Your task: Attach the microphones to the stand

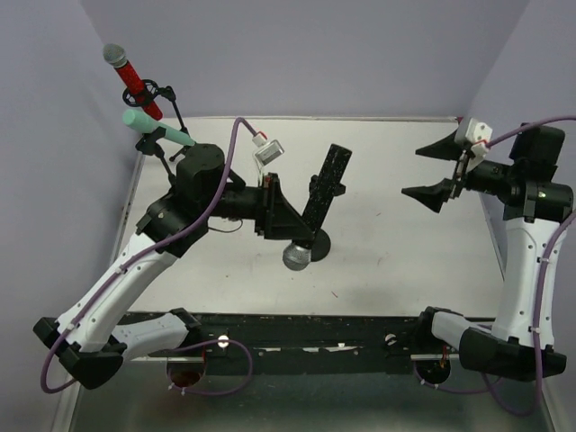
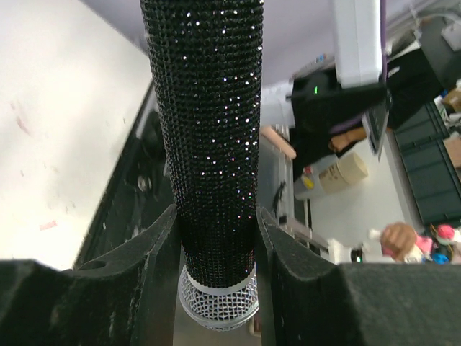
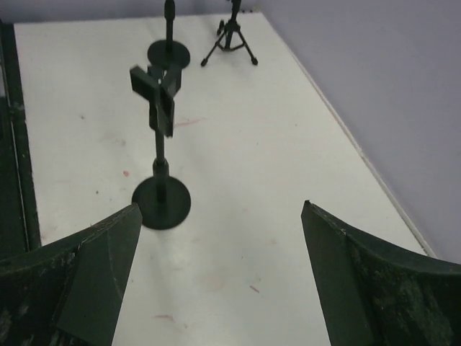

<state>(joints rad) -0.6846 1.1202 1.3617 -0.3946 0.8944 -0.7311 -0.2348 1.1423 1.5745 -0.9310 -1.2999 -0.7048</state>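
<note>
Between the left gripper's (image 2: 216, 232) fingers (image 2: 153, 277), the black microphone (image 2: 209, 108).

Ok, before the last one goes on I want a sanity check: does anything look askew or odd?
Only the black microphone: the left end effector grips it right by its grey mesh head, and it slants, head toward the near edge. The red microphone and mint-green microphone are mounted at the back left. Nothing looks spilled or damaged.
</note>
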